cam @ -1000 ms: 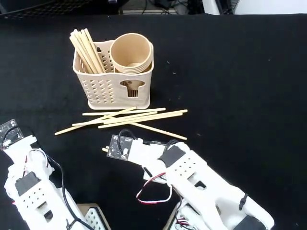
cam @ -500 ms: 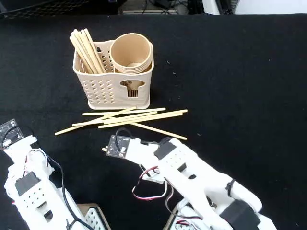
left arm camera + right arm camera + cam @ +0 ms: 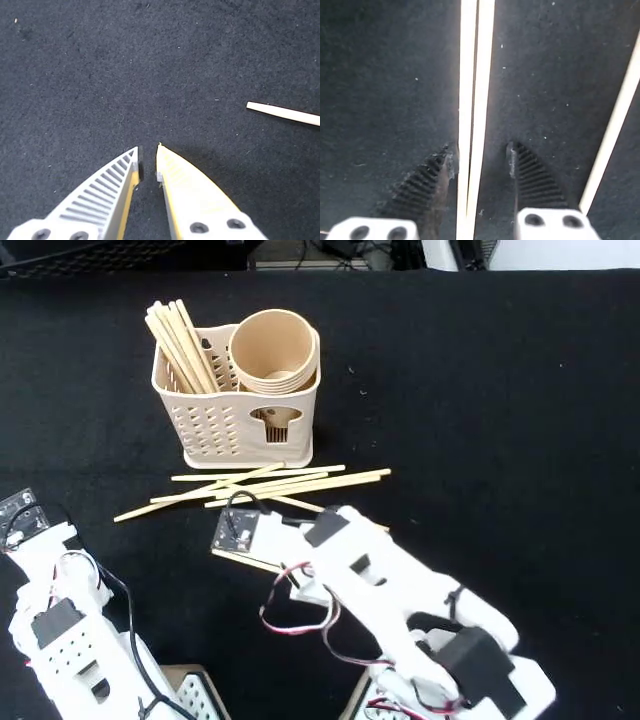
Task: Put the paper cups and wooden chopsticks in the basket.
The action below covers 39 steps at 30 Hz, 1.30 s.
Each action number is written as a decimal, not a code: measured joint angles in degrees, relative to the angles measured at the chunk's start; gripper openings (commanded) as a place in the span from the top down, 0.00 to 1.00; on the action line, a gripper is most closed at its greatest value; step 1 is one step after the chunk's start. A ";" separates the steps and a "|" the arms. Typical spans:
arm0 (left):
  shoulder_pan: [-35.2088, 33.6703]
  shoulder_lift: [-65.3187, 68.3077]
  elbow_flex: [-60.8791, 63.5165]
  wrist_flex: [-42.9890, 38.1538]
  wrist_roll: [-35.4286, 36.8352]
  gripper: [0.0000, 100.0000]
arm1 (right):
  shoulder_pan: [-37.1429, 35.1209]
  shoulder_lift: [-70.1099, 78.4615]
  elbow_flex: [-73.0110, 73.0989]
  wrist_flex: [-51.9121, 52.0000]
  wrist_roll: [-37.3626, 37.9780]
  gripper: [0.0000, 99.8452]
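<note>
My right arm [image 3: 380, 590] comes in from 5 o'clock and lies stretched low over the black table [image 3: 500, 390], pointing toward 11 o'clock. Its wrist sits over the 6 o'clock edge of the loose chopsticks [image 3: 290, 483]. From the wrist camera I see the right gripper [image 3: 481, 157] facing down at the cloth with its fingers apart. They straddle two chopsticks [image 3: 483, 75] that run side by side straight through the gap. One finger sits right against the nearer stick and the other stands a little off. I cannot tell whether they are pressing yet. A third chopstick [image 3: 615, 125] lies outside the jaws, at a slant

My left arm [image 3: 55, 620] is folded back at the 7 o'clock corner, well apart from the pile. The left gripper [image 3: 148, 149] hangs over bare cloth, its fingers drawn almost together with only a sliver between the tips and nothing in it. One chopstick end [image 3: 285, 113] lies off to the side, clear of it

The basket [image 3: 225, 425] stands at 11 o'clock on the table. The paper cups [image 3: 273, 345] are stacked in its 3 o'clock half and a bundle of chopsticks [image 3: 182, 345] leans in its 9 o'clock half. The loose ones are fanned out just at its 6 o'clock side
</note>
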 measured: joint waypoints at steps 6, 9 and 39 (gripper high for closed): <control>0.00 0.00 0.00 0.00 0.00 0.92 | 0.00 1.14 -0.97 0.18 0.00 0.97; 0.00 0.00 0.00 0.00 0.00 0.92 | 0.00 1.14 -1.05 0.09 0.00 0.99; 0.00 0.00 0.00 0.00 0.00 0.92 | -0.35 -11.78 -2.37 6.42 -3.16 0.99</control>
